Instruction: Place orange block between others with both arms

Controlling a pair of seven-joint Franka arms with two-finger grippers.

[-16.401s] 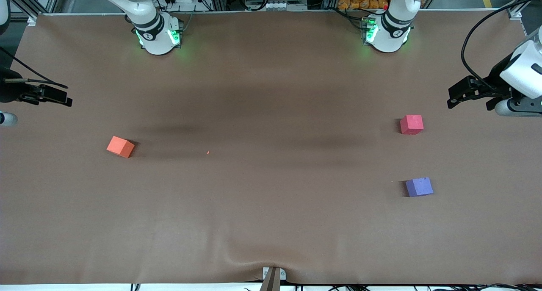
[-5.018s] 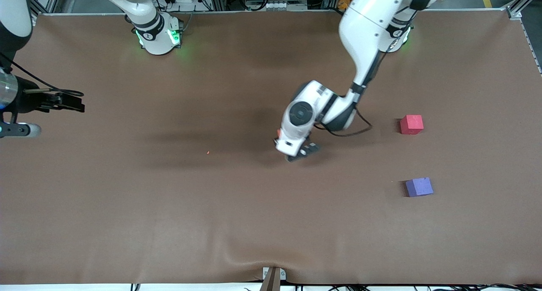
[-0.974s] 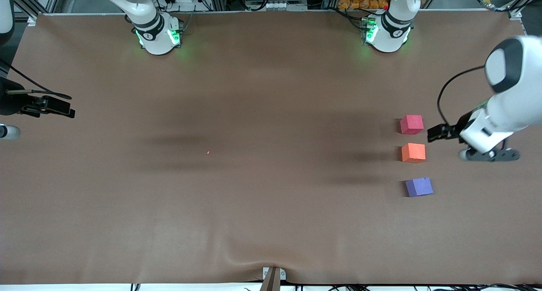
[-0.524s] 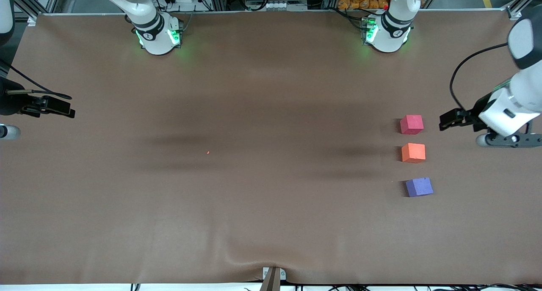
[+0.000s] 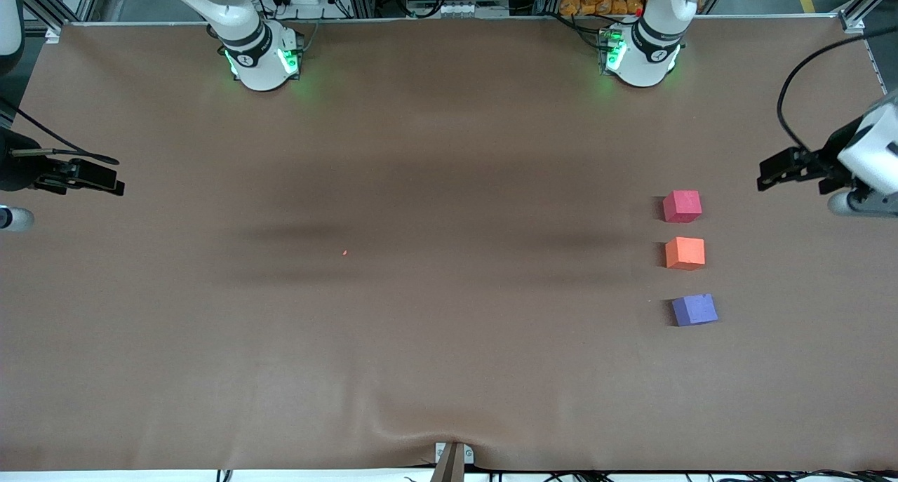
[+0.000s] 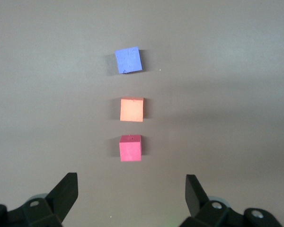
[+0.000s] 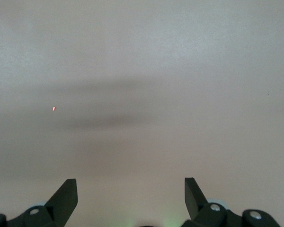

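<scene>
the orange block [image 5: 685, 252] sits between the red-pink cube [image 5: 682, 206] and purple-blue cube [image 5: 694, 309] near the table's [image 5: 449, 370] left-arm edge. it looks light, soft foam, best pinched across flat sides. left gripper [image 5: 775, 171] and right gripper [image 5: 105, 180], at opposite table edges, both stand apart, empty.

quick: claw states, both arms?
Left claw: open, empty, over the table's left-arm end.
Right claw: open, empty, over bare table.
</scene>
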